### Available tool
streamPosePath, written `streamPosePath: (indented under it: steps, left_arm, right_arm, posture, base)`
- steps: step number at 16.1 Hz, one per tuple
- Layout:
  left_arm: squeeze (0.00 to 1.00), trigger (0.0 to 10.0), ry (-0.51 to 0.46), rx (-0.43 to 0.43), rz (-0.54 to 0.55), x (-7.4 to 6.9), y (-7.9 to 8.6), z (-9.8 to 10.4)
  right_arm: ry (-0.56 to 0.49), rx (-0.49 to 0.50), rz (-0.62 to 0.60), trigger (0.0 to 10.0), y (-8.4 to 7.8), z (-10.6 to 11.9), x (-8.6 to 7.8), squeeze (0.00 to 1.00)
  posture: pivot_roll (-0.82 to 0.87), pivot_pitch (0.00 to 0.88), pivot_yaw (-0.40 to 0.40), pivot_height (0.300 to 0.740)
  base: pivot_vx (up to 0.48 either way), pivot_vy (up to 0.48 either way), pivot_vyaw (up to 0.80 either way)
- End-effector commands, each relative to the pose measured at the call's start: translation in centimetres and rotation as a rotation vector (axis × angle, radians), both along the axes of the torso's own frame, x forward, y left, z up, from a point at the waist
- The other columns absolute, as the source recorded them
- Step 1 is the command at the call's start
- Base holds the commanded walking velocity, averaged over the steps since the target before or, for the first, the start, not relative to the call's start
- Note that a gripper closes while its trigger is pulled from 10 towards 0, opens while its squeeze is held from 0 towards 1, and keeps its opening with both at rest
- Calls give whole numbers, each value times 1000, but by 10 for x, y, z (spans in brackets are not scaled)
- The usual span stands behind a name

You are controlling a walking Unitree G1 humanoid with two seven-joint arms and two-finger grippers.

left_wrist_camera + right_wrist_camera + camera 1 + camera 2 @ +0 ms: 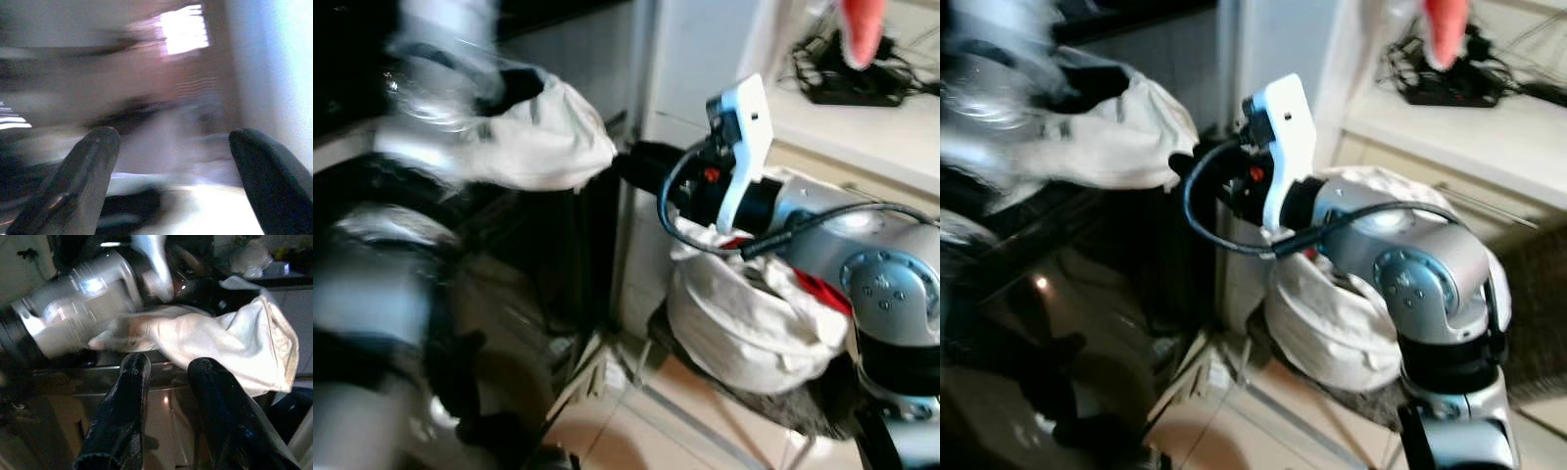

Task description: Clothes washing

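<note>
A crumpled white cloth garment hangs limp from the blurred left arm — light, soft, best pinched at a bunched fold. The left gripper is spread open; the right gripper is slightly parted, empty, near the cloth.

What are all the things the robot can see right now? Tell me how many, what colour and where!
Cloth: one, white, draped over the blurred left arm, up by the dark machine.
Laundry bag: one, white, on a dark seat beside the white cabinet, full of clothes with something red in it.
Washing machine: one, dark, on the robot's left.
Counter: one, pale, at the back right.
Cables: a black tangle on the counter.
Floor: beige tiles.
Left gripper: black jaws wide apart.
Right gripper: black jaws apart, pointing at the cloth.
</note>
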State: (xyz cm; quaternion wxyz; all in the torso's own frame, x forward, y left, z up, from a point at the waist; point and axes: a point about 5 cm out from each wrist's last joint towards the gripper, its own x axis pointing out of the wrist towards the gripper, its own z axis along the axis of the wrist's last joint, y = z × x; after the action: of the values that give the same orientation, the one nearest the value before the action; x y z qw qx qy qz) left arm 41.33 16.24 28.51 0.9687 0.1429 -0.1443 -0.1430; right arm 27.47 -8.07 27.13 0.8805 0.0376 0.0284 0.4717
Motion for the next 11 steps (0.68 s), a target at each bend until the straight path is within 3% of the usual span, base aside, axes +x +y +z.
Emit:
streamPosePath:
  steps: [1, 2, 3, 5, 7, 8, 9, 11]
  left_arm:
    - [0, 10000, 7, 7, -209, -8, -16, -1]
    - [0, 10000, 55, 40, -349, -18, -32, -20]
    - [0, 10000, 88, 89, -387, -23, -39, -36]
    - [0, 10000, 85, 112, -319, -21, -36, -48]
    - [0, 10000, 41, 41, -261, -21, -26, -45]
    - [0, 10000, 26, -65, -300, -33, -24, -43]
    - [0, 10000, 42, -71, -301, -39, -23, -51]
    - [0, 10000, 90, -144, -218, -52, -18, -76]
  right_arm:
    - [-21, -18, -7, 10000, -3, 0, -2, 0]
    - [-20, -28, 1, 10000, -3, -2, -4, 0]
    - [-21, -34, 9, 10000, -3, -3, -7, 0]
    - [-22, -38, 16, 10000, -3, -4, -9, 0]
    - [-24, -42, 10, 10000, -4, -4, -9, 0]
    - [-25, -49, -34, 10000, -9, -7, -6, 0]
    - [-33, -69, -118, 10000, -15, -10, 0, 0]
    - [-61, -151, -444, 10000, -41, -19, 27, 0]
  posture:
    - [-18, 0, -35, 740]
    - [-24, 0, -30, 740]
    - [-24, 0, -30, 740]
    - [-28, 0, -26, 740]
    - [-28, 0, -26, 740]
    - [-24, 0, -27, 740]
    - [-24, 0, -27, 740]
    - [-35, 0, -16, 740]
  base:
    - [0, 0, 0]
    - [0, 0, 0]
    - [0, 0, 0]
    - [0, 0, 0]
    - [0, 0, 0]
    - [0, 0, 0]
    - [0, 0, 0]
    - [0, 0, 0]
